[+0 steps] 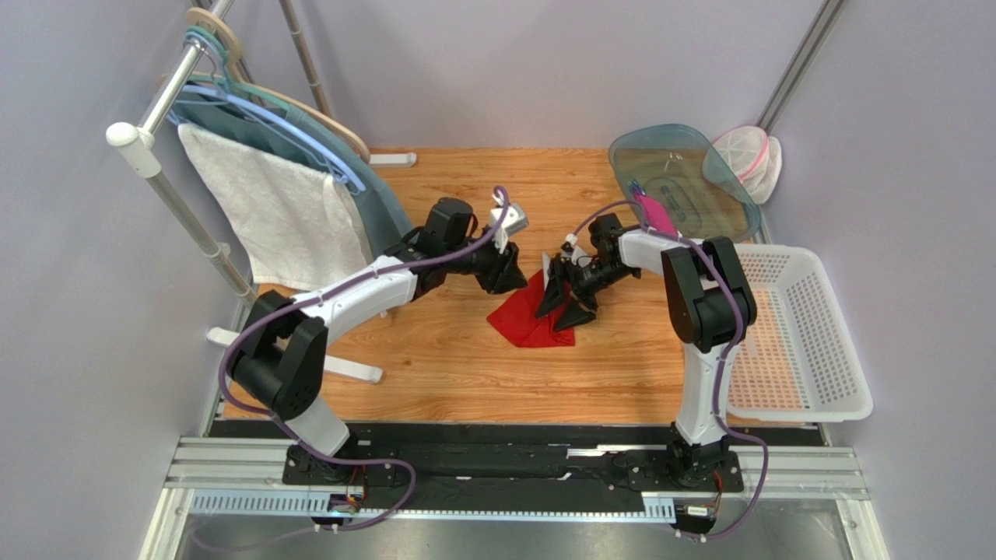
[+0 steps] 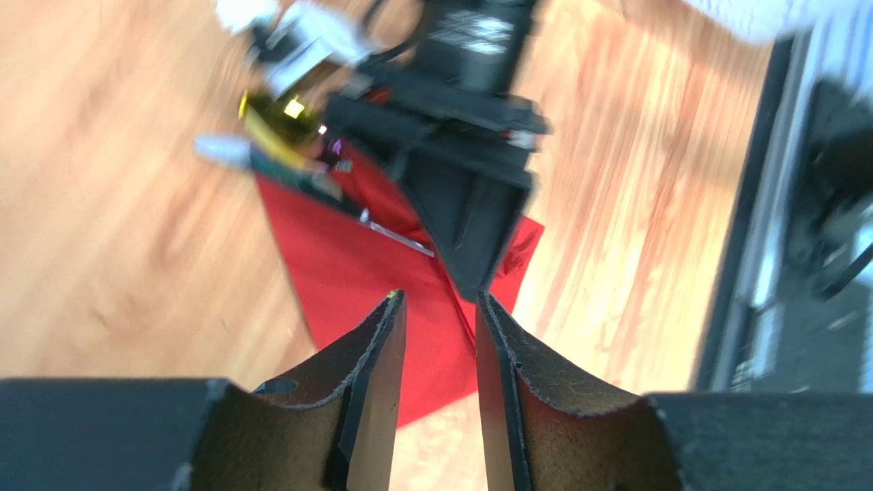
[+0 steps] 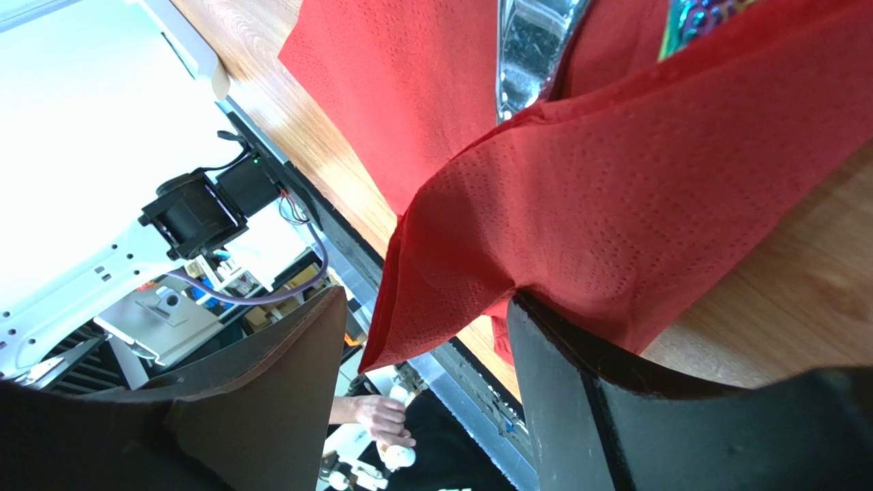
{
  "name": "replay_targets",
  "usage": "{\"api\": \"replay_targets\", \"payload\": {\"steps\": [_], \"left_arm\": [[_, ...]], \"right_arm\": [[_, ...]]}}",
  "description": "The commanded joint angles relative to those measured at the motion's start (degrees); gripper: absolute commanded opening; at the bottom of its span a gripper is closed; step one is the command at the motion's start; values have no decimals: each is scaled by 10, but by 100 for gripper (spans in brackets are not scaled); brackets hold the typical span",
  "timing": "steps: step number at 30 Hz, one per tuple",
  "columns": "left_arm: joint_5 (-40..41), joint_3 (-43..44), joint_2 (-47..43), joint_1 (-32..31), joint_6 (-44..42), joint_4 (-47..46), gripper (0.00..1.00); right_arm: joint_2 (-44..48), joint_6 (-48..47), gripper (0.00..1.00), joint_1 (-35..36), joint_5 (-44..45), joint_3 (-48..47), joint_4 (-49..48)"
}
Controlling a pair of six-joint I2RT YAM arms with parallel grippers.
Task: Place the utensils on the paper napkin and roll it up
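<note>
— Where is the paper napkin?
— I see the paper napkin folded on the surface, between both arms, a shiny utensil on it.
— The claws?
— My left claw is slightly spread and empty; my right claw is spread, a fold touching one finger

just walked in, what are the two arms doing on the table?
Both arms meet at the paper napkin in the middle of the wooden table. A silver utensil lies on it, partly hidden under a raised fold. The right gripper is open, with that fold loose between its jaws, not pinched. The left gripper is open too, over the napkin, holding nothing. The napkin is folded over but not yet rolled up.
</note>
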State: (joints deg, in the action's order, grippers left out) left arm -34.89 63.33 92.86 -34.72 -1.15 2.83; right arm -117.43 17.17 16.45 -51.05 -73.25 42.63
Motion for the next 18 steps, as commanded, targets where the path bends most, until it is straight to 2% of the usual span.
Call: {"api": "replay_targets", "payload": {"steps": [1, 3, 6, 10, 12, 18], "left_arm": [[41, -15, -36, -82, -313, 29, 39], [83, -30, -40, -106, -408, 8, 35], [105, -50, -37, -142, -511, -18, 29], [125, -40, -4, -189, -617, -5, 23], [165, -39, 15, -221, -677, -8, 22], [242, -55, 70, -269, -768, -77, 24]], "right_arm": [[5, -3, 66, 5, 22, -19, -11], [5, -1, 66, 6, 22, -20, -11], [5, -1, 66, 6, 22, -20, -11], [3, -3, 66, 6, 24, -21, -11], [0, -4, 66, 6, 26, -22, -11], [-4, 0, 66, 6, 26, -29, -8]]}}
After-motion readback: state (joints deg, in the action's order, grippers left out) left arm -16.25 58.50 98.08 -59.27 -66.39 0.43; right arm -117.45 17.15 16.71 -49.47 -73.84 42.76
